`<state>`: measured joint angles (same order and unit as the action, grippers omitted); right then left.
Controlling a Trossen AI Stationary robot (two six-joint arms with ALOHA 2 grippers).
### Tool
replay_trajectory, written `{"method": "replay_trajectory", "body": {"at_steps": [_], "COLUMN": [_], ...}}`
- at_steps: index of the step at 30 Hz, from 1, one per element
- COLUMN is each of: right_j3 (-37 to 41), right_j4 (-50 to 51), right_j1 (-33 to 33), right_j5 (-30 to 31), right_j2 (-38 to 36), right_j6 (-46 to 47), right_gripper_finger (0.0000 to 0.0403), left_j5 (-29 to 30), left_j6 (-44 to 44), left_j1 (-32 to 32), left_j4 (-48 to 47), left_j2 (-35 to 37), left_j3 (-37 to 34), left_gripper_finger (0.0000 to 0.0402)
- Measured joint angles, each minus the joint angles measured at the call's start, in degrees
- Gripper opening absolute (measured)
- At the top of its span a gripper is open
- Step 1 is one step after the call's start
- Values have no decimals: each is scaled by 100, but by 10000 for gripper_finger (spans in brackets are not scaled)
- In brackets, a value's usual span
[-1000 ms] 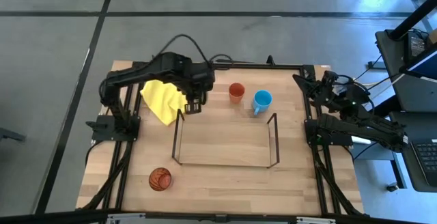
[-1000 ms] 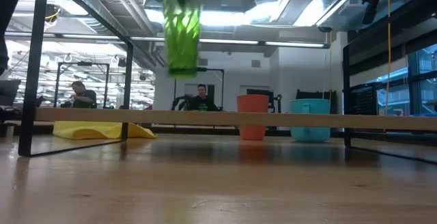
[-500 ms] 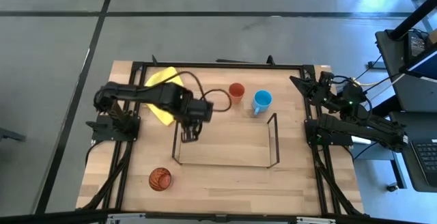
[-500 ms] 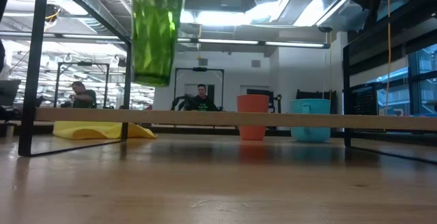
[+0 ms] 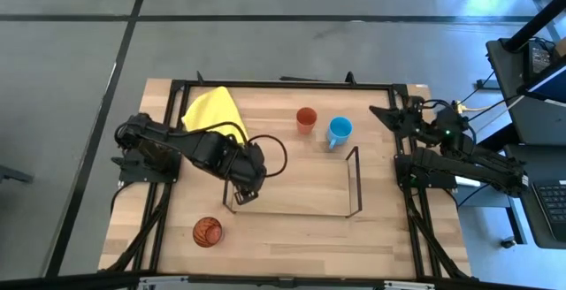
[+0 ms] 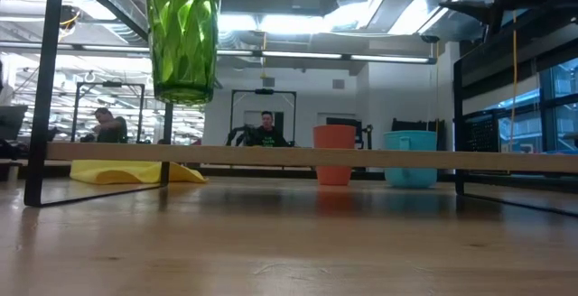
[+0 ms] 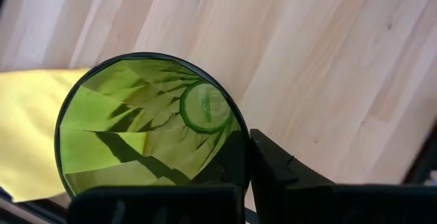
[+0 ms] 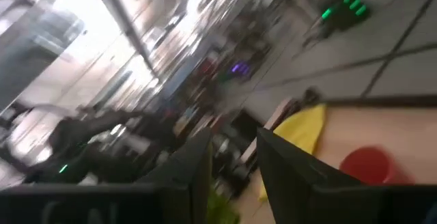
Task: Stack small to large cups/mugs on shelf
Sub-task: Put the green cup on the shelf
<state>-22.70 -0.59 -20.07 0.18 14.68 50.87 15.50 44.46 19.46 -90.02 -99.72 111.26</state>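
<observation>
The left gripper (image 5: 243,186) is clamped on the green tumbler (image 6: 183,34), holding it upright in the air above the left end of the wire shelf (image 5: 354,181), clear of the shelf board (seen from the low view). The plain orange cup (image 5: 306,118) and the blue mug (image 5: 338,131) stand side by side on the worktop (image 5: 292,237) behind the shelf. The patterned cup (image 5: 208,232) sits near the front left. The right gripper (image 5: 389,115) waits at the right edge, its fingers slightly parted.

The wooden table (image 5: 292,228) carried the wire shelf (image 5: 294,180), a yellow cloth (image 5: 210,110), an orange cup (image 5: 306,118), a blue mug (image 5: 339,131) and a patterned cup (image 5: 208,232).
</observation>
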Motion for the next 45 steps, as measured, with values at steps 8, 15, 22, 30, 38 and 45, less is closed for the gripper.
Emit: {"method": "replay_trajectory", "body": {"at_steps": [8, 15, 22, 30, 38, 45], "right_j3": [0, 0, 0, 0, 0, 0], "right_j4": [-34, -38, -37, -36, -36, -36], "right_j1": [2, 122, 503, 680, 686, 686], "right_j5": [-755, -915, -843, -583, -581, -583], "right_j2": [2, 4, 4, 4, 4, 4], "right_j6": [466, 736, 706, 559, 592, 604], "right_gripper_finger": [120, 120, 119, 119, 119, 120], "left_j5": [4, -137, -127, -102, -30, -211], "left_j6": [110, 171, 567, 1073, 1094, 1048], "left_j1": [-82, -47, 45, 157, 64, 33], "left_j4": [38, 408, 522, 511, 476, 528], "left_j2": [-207, -312, -311, -311, -311, -354], "left_j3": [-414, -514, -514, -514, -514, -514], "left_gripper_finger": [0, 0, 0, 0, 2, 23]}}
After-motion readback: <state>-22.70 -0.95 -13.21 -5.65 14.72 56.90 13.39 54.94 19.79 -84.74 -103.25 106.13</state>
